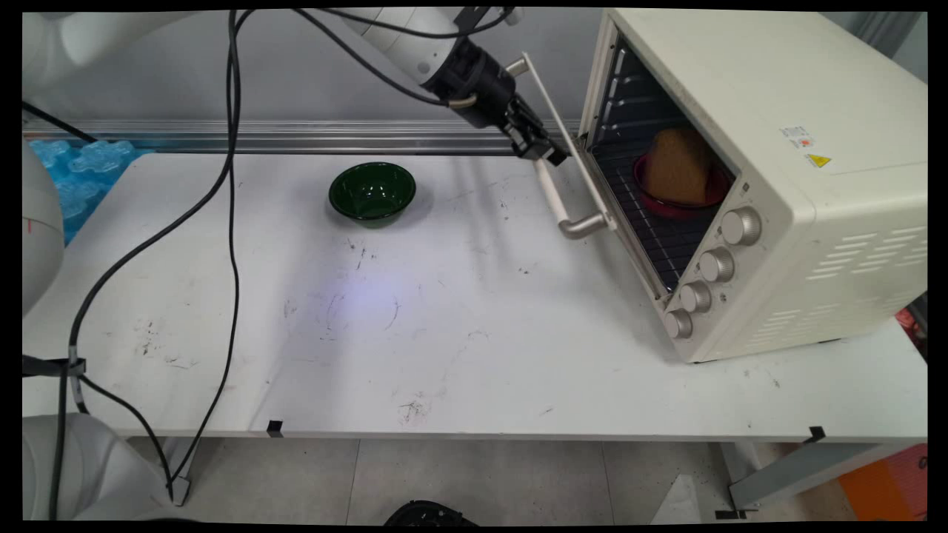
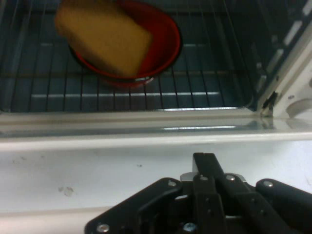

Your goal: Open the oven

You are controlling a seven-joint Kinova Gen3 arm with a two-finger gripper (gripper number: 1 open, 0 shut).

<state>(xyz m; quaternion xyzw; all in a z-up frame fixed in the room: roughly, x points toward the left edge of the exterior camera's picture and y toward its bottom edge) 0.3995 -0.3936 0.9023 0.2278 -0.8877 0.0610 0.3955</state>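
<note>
Nearest the camera runs the front edge of the white desk (image 1: pixel 474 414), its scuffed top bare along that side. Farther back and left of centre sits a dark green bowl (image 1: pixel 372 192), standing alone, well apart from everything else. On the right stands a cream toaster oven (image 1: pixel 815 185), turned at an angle, with four round knobs (image 1: pixel 711 266) down its front panel. Its door (image 1: pixel 570 155) is swung partly open, the pale bar handle (image 1: pixel 557 196) sticking out toward the left. Inside, on the wire rack (image 1: pixel 659 237), a red bowl (image 1: pixel 678 200) holds a tan wedge of bread (image 1: pixel 678 166); the hand view shows the same bread (image 2: pixel 105 41) lying tilted in the red bowl (image 2: pixel 163 39) beyond the door's glass.

A black claw (image 1: pixel 544 148) reaches in from the upper left and sits right at the door handle's upper part, touching or nearly touching it. In the hand view the claw (image 2: pixel 207 163) appears drawn together, fingers nearly closed, yet whether it actually clamps the handle cannot be told. Black cables (image 1: pixel 229 222) hang across the desk's left side.
</note>
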